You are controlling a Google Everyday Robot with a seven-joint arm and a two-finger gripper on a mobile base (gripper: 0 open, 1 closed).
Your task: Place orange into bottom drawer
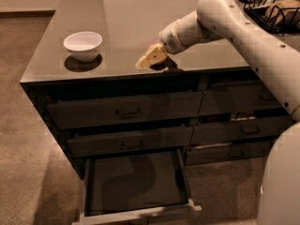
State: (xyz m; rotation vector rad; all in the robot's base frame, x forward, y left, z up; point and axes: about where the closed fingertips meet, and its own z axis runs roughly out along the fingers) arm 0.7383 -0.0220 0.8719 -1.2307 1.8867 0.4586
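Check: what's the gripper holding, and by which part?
Cannot tell. The gripper is low over the countertop near its front edge; no orange shows, possibly hidden by it.

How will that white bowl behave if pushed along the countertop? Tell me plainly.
The white bowl stands upright, low and wide, so it would probably slide rather than tip. The countertop looks smooth and glossy, so it may slip easily. It looks rigid, perhaps breakable. The tool is low over the countertop's front edge, right of the bowl, apart from it.
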